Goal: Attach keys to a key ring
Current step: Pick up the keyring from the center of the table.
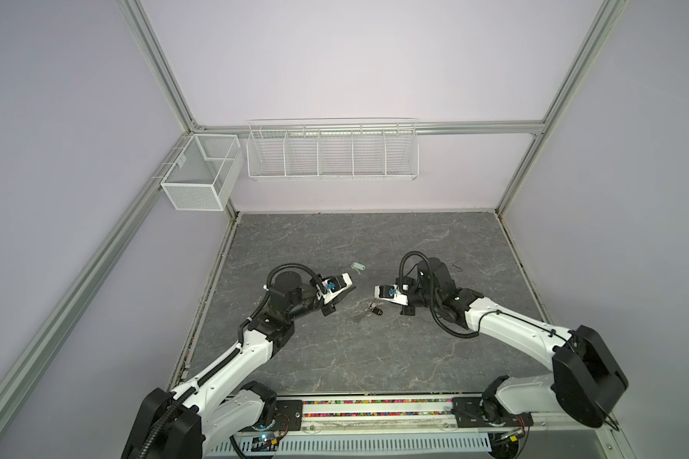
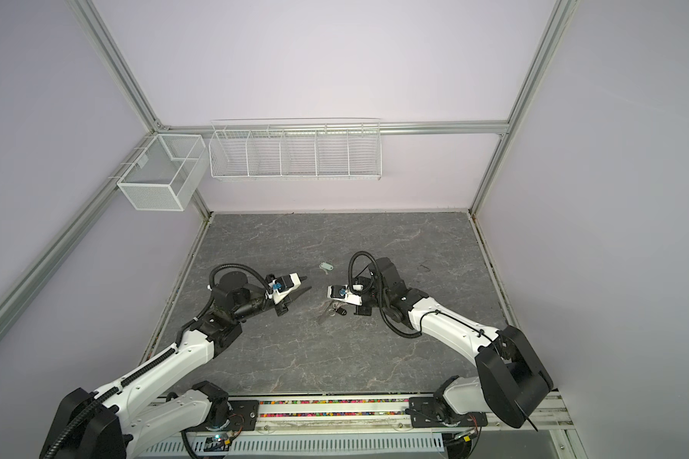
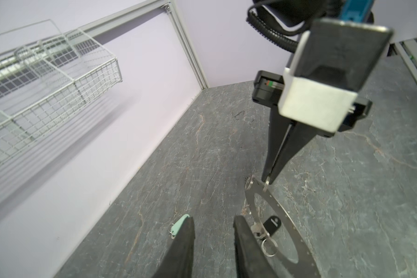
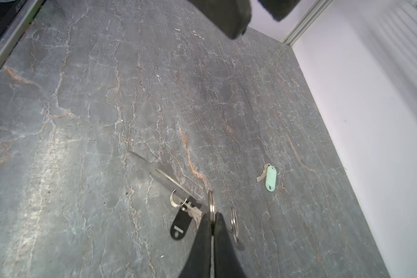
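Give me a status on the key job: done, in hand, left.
Done: black-tagged key looks already hooked on the key ring. In hand: right gripper, jaws shut, pinches a rim loop; left gripper is open, empty. Left: green-tagged key lies loose on the table, unattached.

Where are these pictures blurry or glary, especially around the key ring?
Left wrist view: wire basket soft, left pincer out of focus, key ring fairly crisp. Right wrist view: right pincer, shut on a loop of the ring, is blurred; the ring's edge glints; the green-tagged key is sharp. Both top views: even, soft light.
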Controlling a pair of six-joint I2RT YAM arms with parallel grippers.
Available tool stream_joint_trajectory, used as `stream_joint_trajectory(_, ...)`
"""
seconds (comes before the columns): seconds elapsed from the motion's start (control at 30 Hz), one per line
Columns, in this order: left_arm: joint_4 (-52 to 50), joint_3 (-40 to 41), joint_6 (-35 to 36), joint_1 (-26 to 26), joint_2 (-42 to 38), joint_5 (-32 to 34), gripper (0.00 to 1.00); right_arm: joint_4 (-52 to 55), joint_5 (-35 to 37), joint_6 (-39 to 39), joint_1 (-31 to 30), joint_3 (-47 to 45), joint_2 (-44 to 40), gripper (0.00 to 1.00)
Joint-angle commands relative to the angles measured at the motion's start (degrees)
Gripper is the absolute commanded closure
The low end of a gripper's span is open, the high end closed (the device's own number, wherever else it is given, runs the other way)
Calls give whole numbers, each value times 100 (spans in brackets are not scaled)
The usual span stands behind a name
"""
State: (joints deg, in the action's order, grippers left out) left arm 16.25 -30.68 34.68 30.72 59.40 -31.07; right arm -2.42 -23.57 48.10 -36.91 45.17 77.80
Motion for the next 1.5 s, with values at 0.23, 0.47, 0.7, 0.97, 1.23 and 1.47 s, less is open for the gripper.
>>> stream_joint_trajectory(0.23,89,186,1206,435,18,220,73,-535,-104,472,-95,-246,-543,93)
stream_joint_trajectory(0.47,-148,-220,1298,723,370,304,76,-147,-181,456,-128,-30,-591,93)
stream_joint_trajectory(0.7,-262,-454,1274,764,579,131,76,-57,-224,350,-127,56,-604,93)
stream_joint_trajectory(0.97,-534,-741,1311,882,852,-36,77,39,-244,253,-134,171,-525,93)
stream_joint_trajectory(1.23,-491,-895,1204,960,1131,176,77,122,-271,244,-133,224,-515,93)
stream_joint_trajectory(1.47,-386,-993,1095,997,1279,283,80,216,-288,238,-147,290,-477,93)
